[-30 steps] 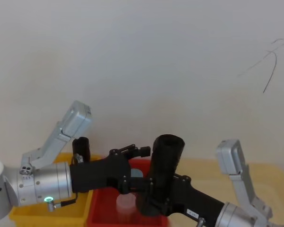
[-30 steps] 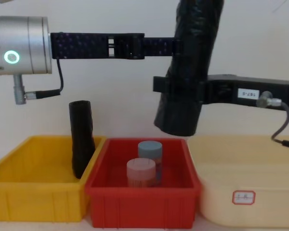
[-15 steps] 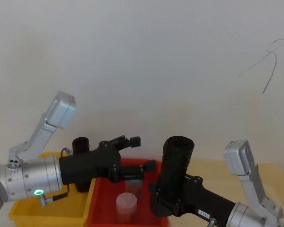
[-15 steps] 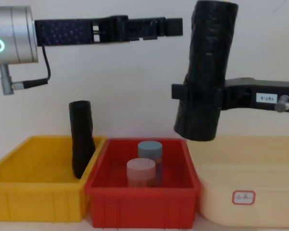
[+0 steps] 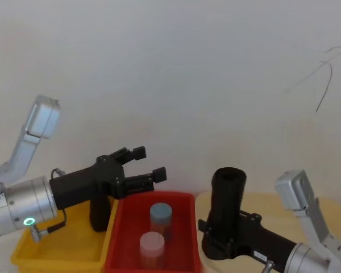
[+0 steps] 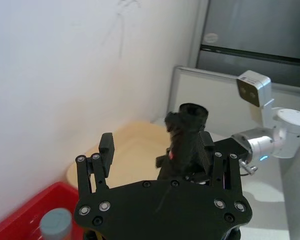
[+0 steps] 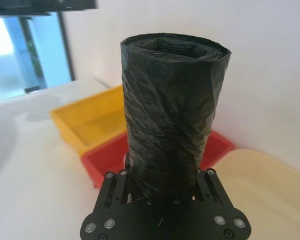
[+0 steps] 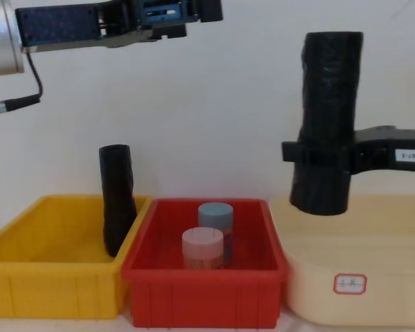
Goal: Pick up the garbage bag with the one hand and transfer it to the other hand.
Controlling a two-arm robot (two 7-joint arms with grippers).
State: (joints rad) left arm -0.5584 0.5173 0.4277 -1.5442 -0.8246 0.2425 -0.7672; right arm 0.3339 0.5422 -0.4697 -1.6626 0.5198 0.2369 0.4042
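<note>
The garbage bag [image 8: 328, 117] is a tight black roll, held nearly upright over the cream tub. The other hand, my right gripper [image 8: 324, 158] with its white label, is shut on the roll's lower half. The same grip appears in the head view, gripper [image 5: 217, 228] on bag [image 5: 227, 193], and in the right wrist view, gripper [image 7: 162, 179] on bag [image 7: 172, 100]. The one hand, my green-ringed left gripper [image 5: 148, 164], hangs open and empty well to the left of the bag, high above the red bin; its fingertips [image 8: 209, 10] show at the chest view's top edge.
A second black roll [image 8: 117, 200] leans in the yellow bin [image 8: 28, 277]. The red bin [image 8: 200, 297] holds a grey-lidded jar [image 8: 215, 214] and a pink-lidded jar [image 8: 203, 245]. The cream tub [image 8: 373, 277] stands at the right. A white wall runs close behind.
My left gripper has drawn back from the bag's top, up and to the left. The right gripper has carried the bag rightward over the cream tub and stood it straighter.
</note>
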